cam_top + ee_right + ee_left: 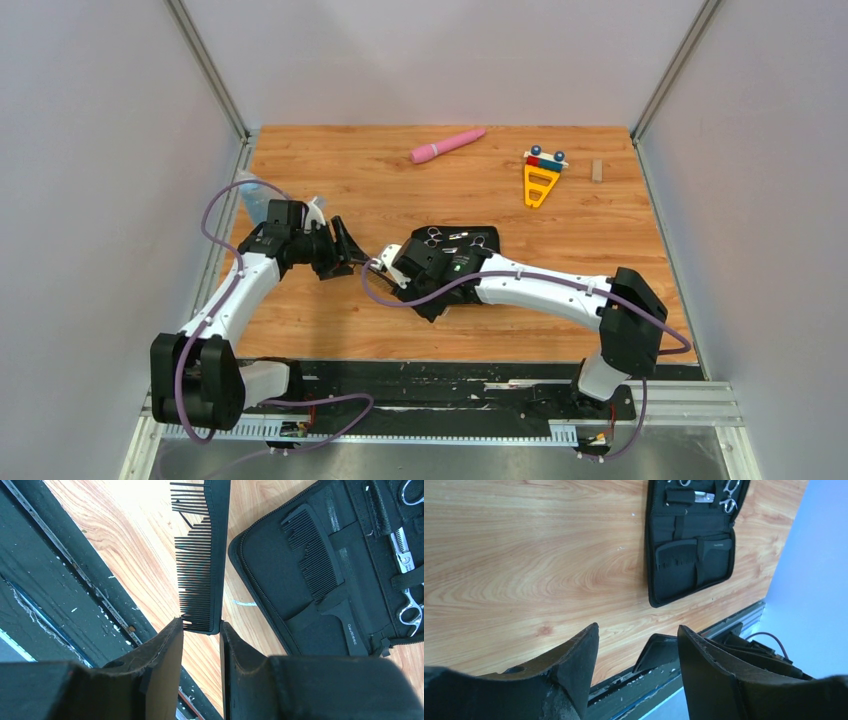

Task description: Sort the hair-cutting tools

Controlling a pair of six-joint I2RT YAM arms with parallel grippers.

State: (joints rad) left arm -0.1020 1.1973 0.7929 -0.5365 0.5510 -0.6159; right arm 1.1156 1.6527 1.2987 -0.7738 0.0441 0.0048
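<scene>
Right wrist view: the right claw (200,629) pinches the near end of a plain black comb (212,555), which juts ahead over the wooden table (140,555). Just to its right lies the open zip case (260,570) — handled comb (320,575) pocketed, scissors (404,555) strapped farther on. The left claw (638,630) gapes, holding nothing — the case lies well ahead of it.
</scene>
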